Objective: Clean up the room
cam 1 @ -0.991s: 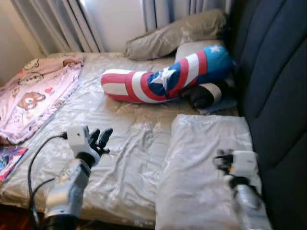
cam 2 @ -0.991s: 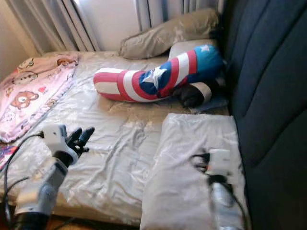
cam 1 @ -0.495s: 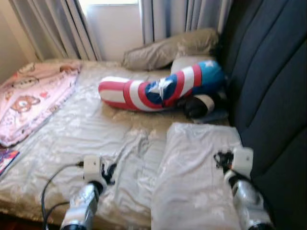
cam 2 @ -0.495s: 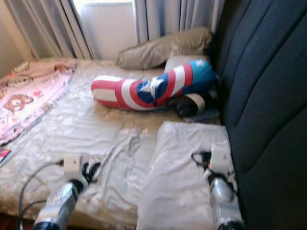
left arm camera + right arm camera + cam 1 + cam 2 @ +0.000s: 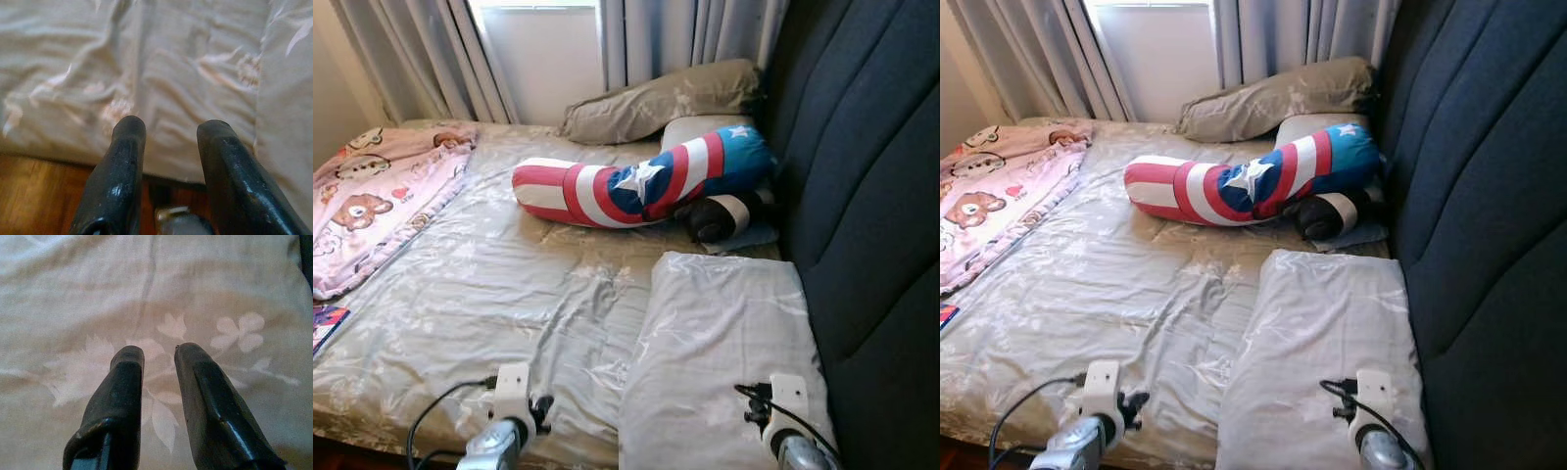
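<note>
Head views: a bed point(image 5: 489, 294) with a grey pillow point(image 5: 720, 343) near right, a striped bolster point(image 5: 636, 181) far, a pink blanket point(image 5: 382, 196) left. Left wrist: left gripper point(image 5: 166, 137) released, over the sheet's near edge. Right wrist: right gripper point(image 5: 159, 355) released, over the pillow.

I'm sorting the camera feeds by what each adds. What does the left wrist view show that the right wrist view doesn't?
Left wrist view: the wooden floor below the bed's edge, the wrinkled sheet, and the left gripper with fingers apart. Right wrist view: the flower-printed pillow beneath the right gripper. Both: two empty black fingers over pale bedding.
</note>
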Motion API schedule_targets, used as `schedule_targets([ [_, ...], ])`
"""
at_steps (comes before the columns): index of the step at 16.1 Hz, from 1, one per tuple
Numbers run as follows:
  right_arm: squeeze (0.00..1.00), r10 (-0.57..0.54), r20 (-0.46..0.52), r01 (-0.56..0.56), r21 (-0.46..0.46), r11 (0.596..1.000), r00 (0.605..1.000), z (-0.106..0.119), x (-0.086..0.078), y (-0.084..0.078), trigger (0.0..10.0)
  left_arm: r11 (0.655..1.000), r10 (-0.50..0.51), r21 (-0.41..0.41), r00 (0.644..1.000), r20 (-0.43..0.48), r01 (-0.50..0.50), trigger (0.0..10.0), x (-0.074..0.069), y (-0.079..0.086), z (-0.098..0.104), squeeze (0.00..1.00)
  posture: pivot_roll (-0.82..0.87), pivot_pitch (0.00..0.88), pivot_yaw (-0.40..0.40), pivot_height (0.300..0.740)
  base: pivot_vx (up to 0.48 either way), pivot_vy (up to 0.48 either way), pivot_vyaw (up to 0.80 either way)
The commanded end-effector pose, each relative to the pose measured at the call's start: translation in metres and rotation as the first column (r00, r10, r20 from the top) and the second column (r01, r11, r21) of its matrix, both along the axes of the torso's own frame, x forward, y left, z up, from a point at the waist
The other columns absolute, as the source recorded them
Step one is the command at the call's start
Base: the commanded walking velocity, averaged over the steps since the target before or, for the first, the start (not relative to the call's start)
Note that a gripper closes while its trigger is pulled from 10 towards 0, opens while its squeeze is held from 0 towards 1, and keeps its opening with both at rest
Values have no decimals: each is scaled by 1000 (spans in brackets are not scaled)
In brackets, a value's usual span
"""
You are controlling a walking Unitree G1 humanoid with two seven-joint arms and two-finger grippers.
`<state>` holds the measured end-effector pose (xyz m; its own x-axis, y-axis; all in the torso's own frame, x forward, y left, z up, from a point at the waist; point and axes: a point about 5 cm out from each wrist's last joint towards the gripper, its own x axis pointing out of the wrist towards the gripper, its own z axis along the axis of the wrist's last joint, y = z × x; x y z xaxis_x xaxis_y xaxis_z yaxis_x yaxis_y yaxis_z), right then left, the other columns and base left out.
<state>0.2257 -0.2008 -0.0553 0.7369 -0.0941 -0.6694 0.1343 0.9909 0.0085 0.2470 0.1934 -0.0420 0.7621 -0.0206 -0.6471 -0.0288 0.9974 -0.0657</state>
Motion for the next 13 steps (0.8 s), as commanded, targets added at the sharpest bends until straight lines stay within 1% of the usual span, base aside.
schedule_targets([
  [1, 0, -8, -11, 8, 7, 1000, 1000, -2, -2, 0, 10000, 1000, 7, 26, 999, -35, -6, 10000, -4, 5, -3, 0, 3, 0, 17, 740, 0, 0, 0],
  [3, 0, -13, -46, 13, -12, 1000, 999, -5, -8, -4, 10000, 999, 25, 37, 997, -78, -22, 10000, -12, 7, -10, 0, 5, 0, 16, 740, 0, 0, 0],
  [5, 0, -15, -49, 14, -14, 1000, 999, -6, -8, -4, 10000, 999, 35, 35, 994, -100, -31, 10000, -21, 7, -15, 0, -8, 0, 10, 740, 0, 0, 0],
  [6, 0, 4, -75, -7, -33, 999, 997, -8, -11, -4, 10000, 999, 41, 33, 993, -111, -38, 10000, -23, 6, -17, 0, -3, 0, 7, 740, 0, 0, 0],
  [8, 0, 21, -102, -24, -33, 999, 995, -12, -17, 0, 10000, 998, 69, 16, 989, -128, -67, 10000, -29, 4, -21, 0, 2, 0, -1, 740, 0, 0, 0],
  [10, 0, 40, -137, -46, -41, 998, 990, -17, -23, 4, 10000, 998, 61, 18, 987, -147, -59, 10000, -34, 1, -25, 0, 2, 0, -6, 740, 0, 0, 0],
  [11, 0, 52, -136, -59, -44, 997, 989, -17, -24, 5, 10000, 999, 51, 20, 987, -151, -49, 10000, -35, 1, -25, 0, 2, 0, -6, 740, 0, 0, 0],
  [13, 0, 62, -139, -68, -41, 997, 988, -19, -26, 10, 10000, 999, 42, 25, 985, -165, -39, 10000, -39, 0, -28, 0, -3, 0, -4, 740, 0, 0, 800],
])
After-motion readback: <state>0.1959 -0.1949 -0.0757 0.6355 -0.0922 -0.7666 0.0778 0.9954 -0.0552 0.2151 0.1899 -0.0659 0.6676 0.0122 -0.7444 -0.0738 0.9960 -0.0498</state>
